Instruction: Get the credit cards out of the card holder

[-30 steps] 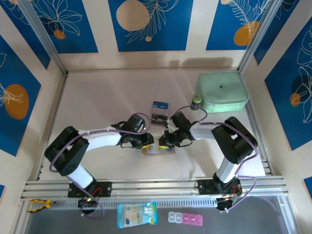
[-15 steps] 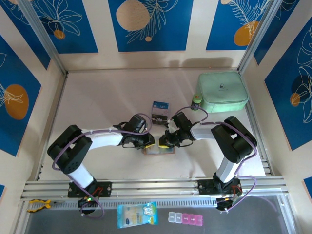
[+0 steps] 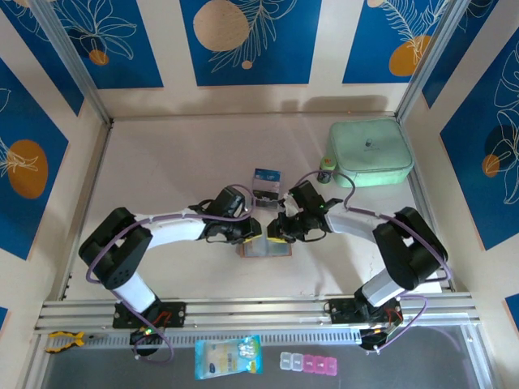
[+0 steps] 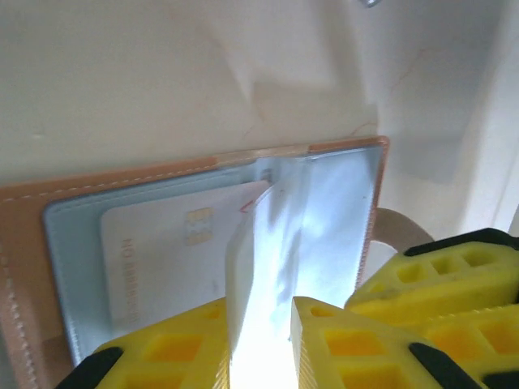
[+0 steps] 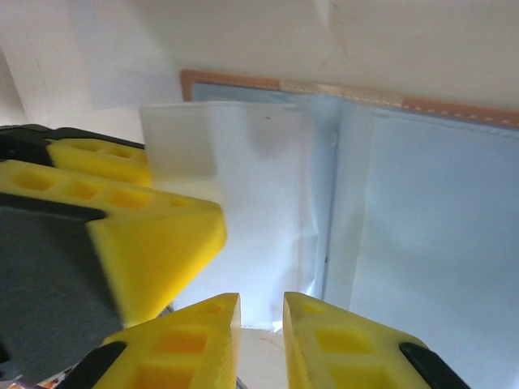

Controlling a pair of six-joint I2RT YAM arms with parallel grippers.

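The pale cream counter (image 3: 162, 162) carries a large mint-green zipped soft case (image 3: 369, 152) at its far right, well apart from the work. Near the middle, between the two arms' wrists, the small tan leather-look folding card holder (image 3: 263, 250) lies open and flat with its pale grey pockets facing up. Just beyond it stands a small dark box, partly blue, on the counter. One white card with a gold chip (image 4: 154, 259) sits tucked in the holder's left pocket.

The left claw (image 4: 259, 312) is part open and still closing on a pale translucent inner leaf that stands up between its yellow fingers. It has no hold on the white card. The right claw (image 5: 261, 304) hovers over the same leaf from the other side, its fingers a narrow slot apart. I cannot tell whether it grips anything.

The risks come from crowding and from what gets gripped. The two claws are just beside each other, so a sideways pull could knock them together. Lifting by the leaf would likely raise the whole light holder, card still inside, or strain the thin leaf at its seam. The white card lies flush in its pocket and offers little edge, so fingers may slide off it.
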